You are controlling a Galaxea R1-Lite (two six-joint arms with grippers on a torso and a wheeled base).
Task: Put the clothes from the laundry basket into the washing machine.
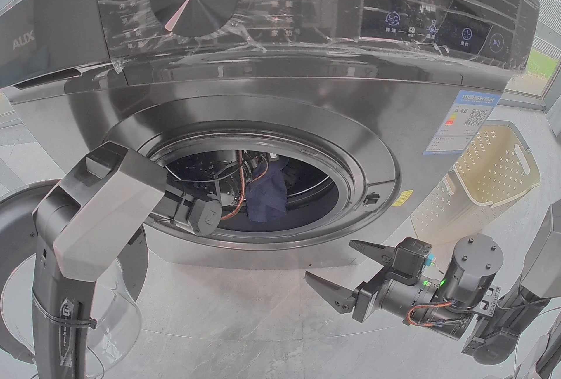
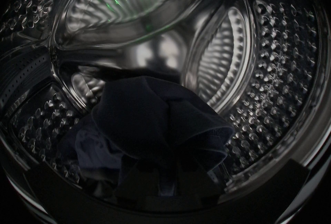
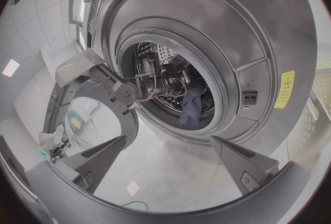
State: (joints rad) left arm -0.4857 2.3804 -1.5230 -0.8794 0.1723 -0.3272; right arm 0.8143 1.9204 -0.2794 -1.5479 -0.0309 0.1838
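- The washing machine [image 1: 280, 105] stands with its round door [image 1: 14, 257] swung fully aside on the robot's left. That leaves the opening free for an arm to go straight in.
- The left arm [image 1: 99, 211] is through that opening, with its wrist inside the drum [image 2: 276, 62]. Going that deep probably means the load is meant to land on the drum's bottom, not on the lip.
- A dark blue garment [image 1: 266, 193] hangs bunched just beyond the end of that arm, inside the opening and near its lower rim. It covers the left jaws, which still grip it.
- Lower in the drum, beside the garment, lies a paler bit of cloth [image 2: 93, 152] (too dim to say what it is).
- The right arm [image 1: 467, 275] is low in front of the machine, over the floor [image 1: 234, 304]. The right jaws are spread wide with nothing between them, pointing toward the opening. Out here they are clear of the left arm's path and ready for another piece.
- The laundry basket [image 1: 497, 170] stands on the floor just beside the machine on the robot's right. It is close to the right arm, a handy spot to pick from.
- My reading is that the drop-off of this garment is the step in hand. The risk is cloth trailing over the door seal.
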